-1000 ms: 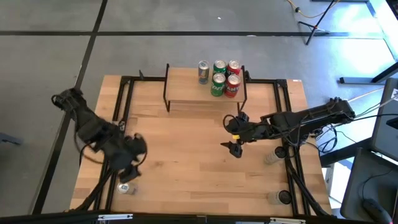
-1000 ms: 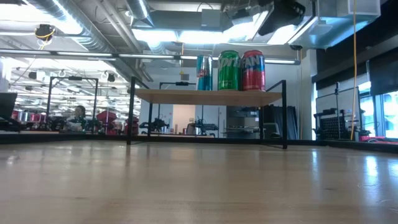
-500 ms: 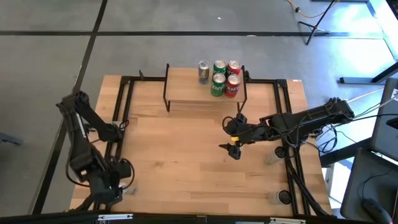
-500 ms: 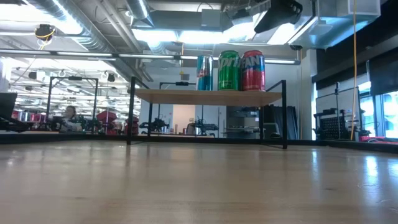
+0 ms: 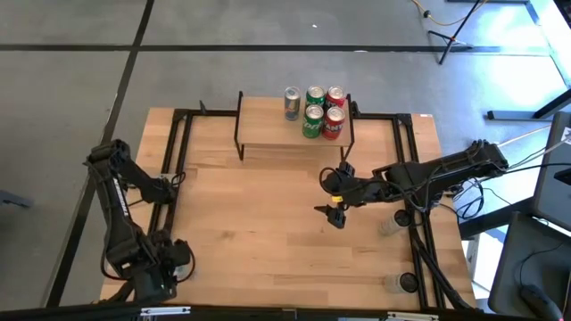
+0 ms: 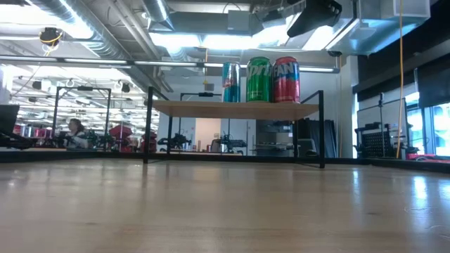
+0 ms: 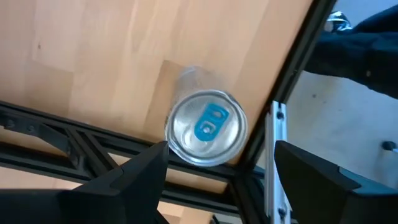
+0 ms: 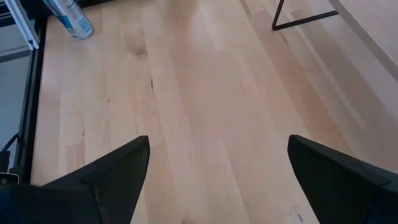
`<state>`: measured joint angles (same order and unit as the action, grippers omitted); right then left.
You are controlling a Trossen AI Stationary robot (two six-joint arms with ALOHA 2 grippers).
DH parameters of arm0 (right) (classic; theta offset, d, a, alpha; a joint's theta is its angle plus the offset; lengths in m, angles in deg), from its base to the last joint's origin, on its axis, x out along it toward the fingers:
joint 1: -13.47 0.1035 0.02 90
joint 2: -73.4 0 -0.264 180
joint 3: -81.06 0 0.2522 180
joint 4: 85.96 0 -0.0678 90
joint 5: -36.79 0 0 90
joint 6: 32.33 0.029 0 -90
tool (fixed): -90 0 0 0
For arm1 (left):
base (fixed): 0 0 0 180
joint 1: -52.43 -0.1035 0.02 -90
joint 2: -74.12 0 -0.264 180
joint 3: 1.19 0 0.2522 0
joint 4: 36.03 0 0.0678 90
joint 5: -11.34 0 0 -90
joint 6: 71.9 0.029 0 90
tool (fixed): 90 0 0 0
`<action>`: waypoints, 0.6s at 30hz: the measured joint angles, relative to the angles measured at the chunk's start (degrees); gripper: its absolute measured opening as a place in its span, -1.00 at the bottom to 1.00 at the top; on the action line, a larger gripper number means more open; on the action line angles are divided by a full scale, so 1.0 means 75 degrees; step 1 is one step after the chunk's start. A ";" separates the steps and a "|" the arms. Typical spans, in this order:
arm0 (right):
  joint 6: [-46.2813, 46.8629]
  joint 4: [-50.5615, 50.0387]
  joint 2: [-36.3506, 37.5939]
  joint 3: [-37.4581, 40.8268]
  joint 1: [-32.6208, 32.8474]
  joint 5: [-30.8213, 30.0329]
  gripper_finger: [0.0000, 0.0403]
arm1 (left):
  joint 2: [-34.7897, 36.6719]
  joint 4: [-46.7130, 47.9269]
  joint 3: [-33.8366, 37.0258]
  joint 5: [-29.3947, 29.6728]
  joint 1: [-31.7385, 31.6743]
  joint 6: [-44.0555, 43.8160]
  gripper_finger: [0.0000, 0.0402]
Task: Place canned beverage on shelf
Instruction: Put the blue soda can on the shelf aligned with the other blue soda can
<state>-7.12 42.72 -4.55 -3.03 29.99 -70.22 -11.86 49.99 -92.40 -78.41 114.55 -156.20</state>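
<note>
Left gripper (image 7: 217, 180) sits at lower left of the high view, over the table's near-left corner; wrist view shows its fingers spread wide either side of a silver can (image 7: 206, 129) seen top-down, holding nothing; judged to be lined up above the can for a straight-down grasp, fingers not yet touching it. The can stands upright on the tabletop (image 5: 268, 214) just beside the black frame rail; blue pull-tab on the lid, no label readable from above.

Right gripper (image 5: 332, 201) hovers mid-table, right of centre in the high view, fingers wide apart and empty; appears to be waiting clear of the shelf's front.

Shelf (image 5: 268, 125) stands at top centre of the high view; five cans (image 5: 314, 110) crowd its right end, leaving the left part bare, presumably room for the next can. Low view: blue can, green can, red can in front; the lettering is only partly legible, so no brand recorded.
</note>
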 joint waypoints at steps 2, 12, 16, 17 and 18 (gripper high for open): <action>0.0000 -0.0001 0.0000 0.0000 0.0000 0.0000 0.82 | -0.0077 0.0043 0.0000 0.0007 -0.0004 0.0005 0.39; 0.0000 -0.0003 0.0000 0.0000 -0.0003 0.0008 0.82 | -0.0230 0.0170 0.0119 0.0020 -0.0004 -0.0105 0.39; 0.0014 -0.0003 0.0003 0.0000 -0.0003 0.0011 0.82 | -0.0230 0.0165 0.0308 0.0017 -0.0004 -0.0096 0.39; 0.0034 -0.0003 0.0003 0.0000 -0.0003 0.0011 0.82 | -0.0230 0.0143 0.0365 0.0020 -0.0004 -0.0092 0.39; 0.0032 -0.0003 0.0003 0.0000 -0.0003 0.0013 0.82 | -0.0230 0.0095 0.0416 0.0020 -0.0004 -0.0093 0.39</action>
<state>-6.87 42.70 -4.53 -3.03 29.96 -70.12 -13.58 50.70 -89.28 -78.25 114.51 -156.89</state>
